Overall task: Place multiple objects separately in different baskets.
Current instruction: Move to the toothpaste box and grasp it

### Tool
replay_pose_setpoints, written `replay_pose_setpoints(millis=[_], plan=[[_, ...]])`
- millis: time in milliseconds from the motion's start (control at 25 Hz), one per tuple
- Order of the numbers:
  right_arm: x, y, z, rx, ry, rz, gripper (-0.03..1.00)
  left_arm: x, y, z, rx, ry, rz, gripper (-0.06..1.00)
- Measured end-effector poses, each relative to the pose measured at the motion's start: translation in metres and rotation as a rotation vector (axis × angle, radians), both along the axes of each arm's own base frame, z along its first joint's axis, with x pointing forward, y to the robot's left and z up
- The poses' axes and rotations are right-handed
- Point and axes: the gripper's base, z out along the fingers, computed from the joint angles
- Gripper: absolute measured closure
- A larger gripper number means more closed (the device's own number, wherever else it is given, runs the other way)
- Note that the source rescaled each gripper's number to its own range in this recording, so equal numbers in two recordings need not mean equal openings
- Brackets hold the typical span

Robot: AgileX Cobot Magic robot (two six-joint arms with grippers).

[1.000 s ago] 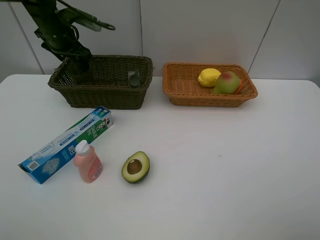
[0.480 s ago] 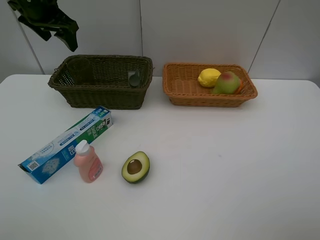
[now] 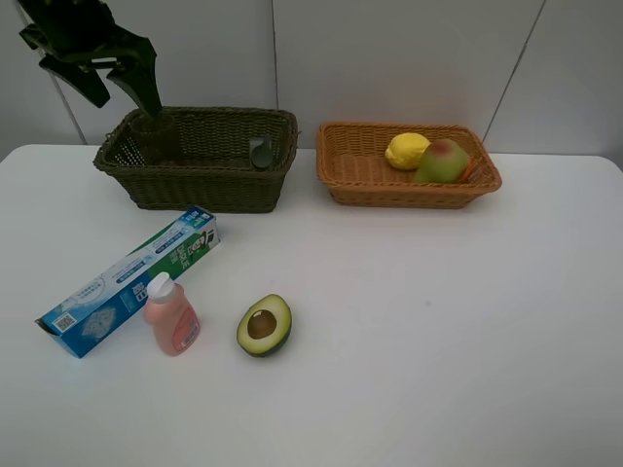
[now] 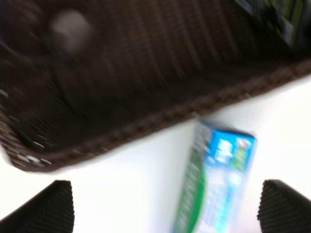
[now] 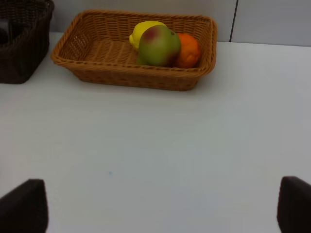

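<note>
My left gripper [image 3: 124, 89] hangs open and empty above the far left corner of the dark olive-brown basket [image 3: 209, 185]. A translucent cup [image 3: 156, 137] and a dark square bottle [image 3: 261, 153] stand in that basket. The light orange-tan basket [image 3: 409, 193] holds a lemon [image 3: 407, 150], a green-red pear [image 3: 441, 161] and an orange [image 5: 188, 49]. On the table lie the toothpaste box [image 3: 131, 280], the pink pump bottle [image 3: 171, 316] and the halved avocado [image 3: 264, 325]. The blurred left wrist view shows the dark basket [image 4: 146, 126] and the toothpaste box [image 4: 218, 179]. My right gripper [image 5: 158, 208] is open over bare table, short of the light basket [image 5: 131, 75].
The white table [image 3: 438, 321] ends at a pale panelled wall just behind the two baskets. The baskets stand side by side with a narrow gap between them. In the right wrist view a corner of the dark basket [image 5: 24, 43] shows at the edge.
My left gripper rose out of the dark basket's left end, leaving the cup there. It then dropped slightly and now hangs over the basket's far left corner. Nothing else moved.
</note>
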Motion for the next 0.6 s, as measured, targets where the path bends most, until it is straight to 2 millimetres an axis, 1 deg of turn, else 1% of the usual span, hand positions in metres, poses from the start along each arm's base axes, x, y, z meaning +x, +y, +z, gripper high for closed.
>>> replay_pose_setpoints(millis=[160, 280, 400, 440, 600], plan=[[0.0, 0.0, 0.0, 0.0, 0.0, 0.0, -0.03, -0.021, -0.001, -0.019, -0.007, 0.089, -0.002, -0.05], [0.0, 0.0, 0.0, 0.0, 0.0, 0.0, -0.03, -0.037, -0.009, -0.03, -0.001, 0.104, -0.018, -0.05], [0.0, 0.0, 0.0, 0.0, 0.0, 0.0, -0.03, -0.05, -0.018, -0.037, 0.0, 0.093, -0.029, -0.05], [0.0, 0.0, 0.0, 0.0, 0.0, 0.0, -0.03, -0.056, -0.021, -0.043, 0.004, 0.106, -0.035, -0.05], [0.0, 0.0, 0.0, 0.0, 0.0, 0.0, -0.03, -0.068, -0.029, -0.063, 0.055, 0.118, -0.052, -0.05]])
